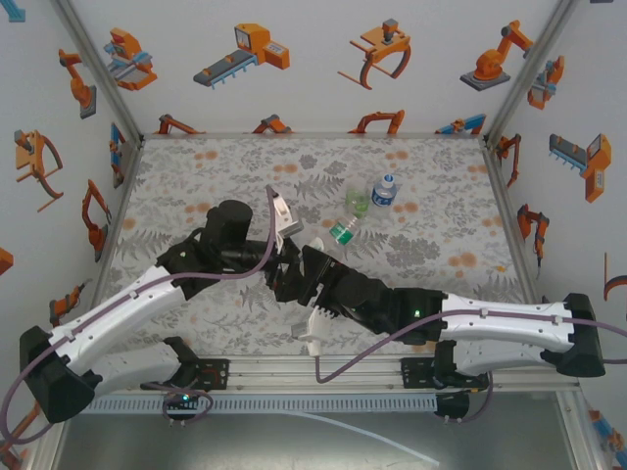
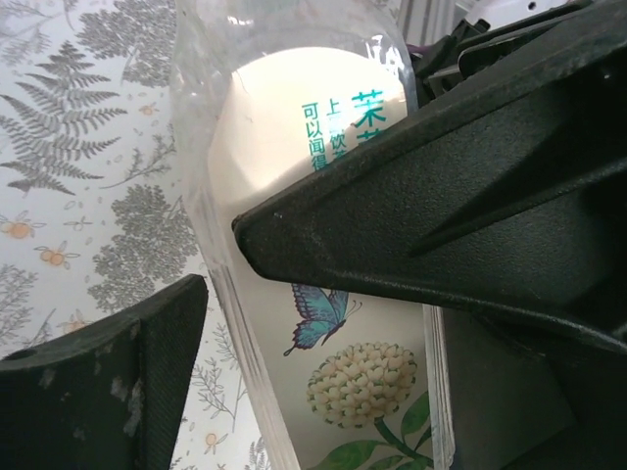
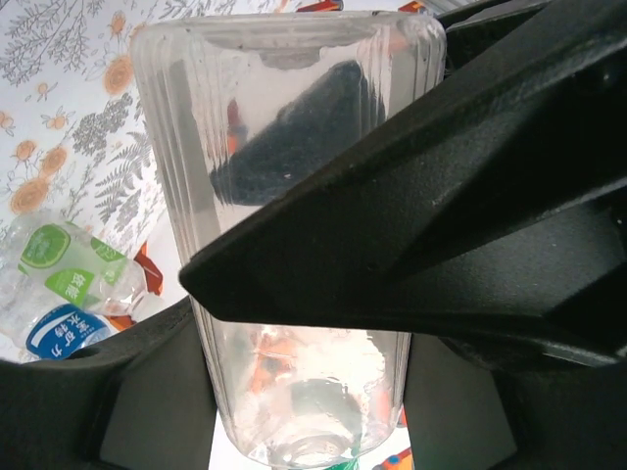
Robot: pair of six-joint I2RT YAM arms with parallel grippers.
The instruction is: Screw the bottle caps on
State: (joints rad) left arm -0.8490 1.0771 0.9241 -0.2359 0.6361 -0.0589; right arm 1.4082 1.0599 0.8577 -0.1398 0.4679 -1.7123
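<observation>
Clear plastic bottle (image 2: pixel 294 147) held up over mid-counter, where the two arms meet. It carries a white label with teal lettering, a blue butterfly and a pale round flower head.

Right claw (image 3: pixel 201 308): pinching the ribbed, see-through body of this bottle, one finger on each side. A dark shape shows through the plastic.

Left claw (image 2: pixel 220 257): straddles the labelled part of the same bottle. One finger (image 2: pixel 441 225) lies across the label. The other finger (image 2: pixel 108 382) sits right at the bottle's wall. Cannot tell whether this claw is pressing or only resting against it.

Counter (image 1: pixel 196 176): grey fern print with small orange blooms.

Two more bottles lie on the counter beyond the arms, slightly right of centre. Green-label bottle (image 1: pixel 343 231) lies just beyond the right claw. Blue-label bottle (image 1: pixel 383 192) lies a little farther back and to the right, near the green one. From the right wrist both show side by side at lower left, close together.

Pale cap (image 1: pixel 389 180) shows at the far end of the blue-label bottle. Too small to tell whether it is screwed down. Other caps cannot be made out with any certainty.
</observation>
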